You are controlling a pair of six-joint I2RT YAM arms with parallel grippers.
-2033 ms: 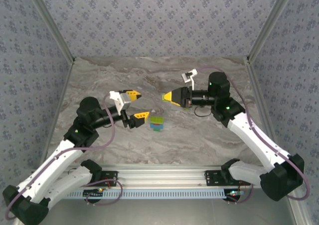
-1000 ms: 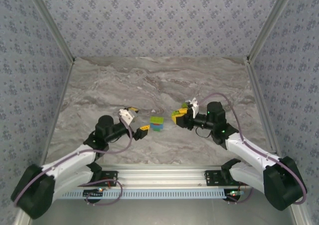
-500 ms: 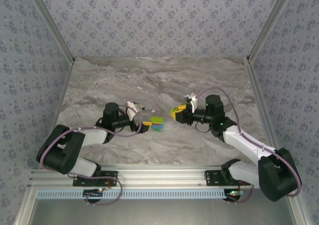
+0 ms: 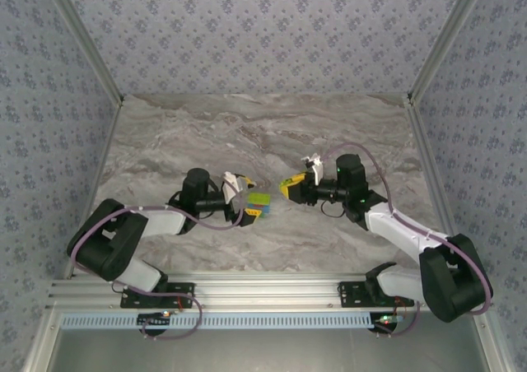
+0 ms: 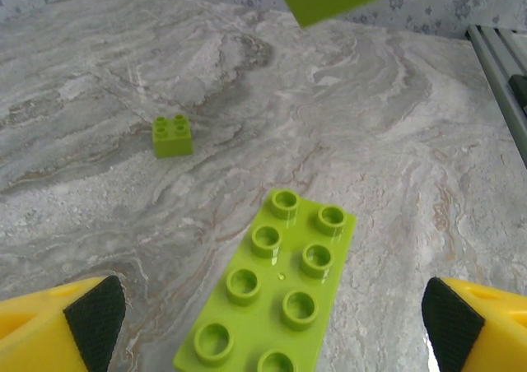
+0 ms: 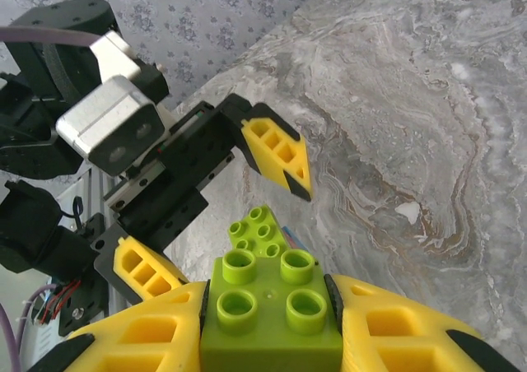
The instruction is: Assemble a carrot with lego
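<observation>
Centrally, carrot (image 4: pixel 260 205) sits on marbled table (image 4: pixel 247 133), walls (image 4: pixel 263 34) patterned.

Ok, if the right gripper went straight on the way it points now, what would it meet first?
Most likely the carrot stack, just ahead of its held yellow-green brick. The open left gripper straddles that stack from the far side. Depth is hard to judge, so it might pass just above.

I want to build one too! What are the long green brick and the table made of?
The long brick looks like hard moulded plastic: smooth, slightly glossy, with crisp round studs. The table looks like marble, grey with swirling veins, though it may only be a printed matte surface.
</observation>
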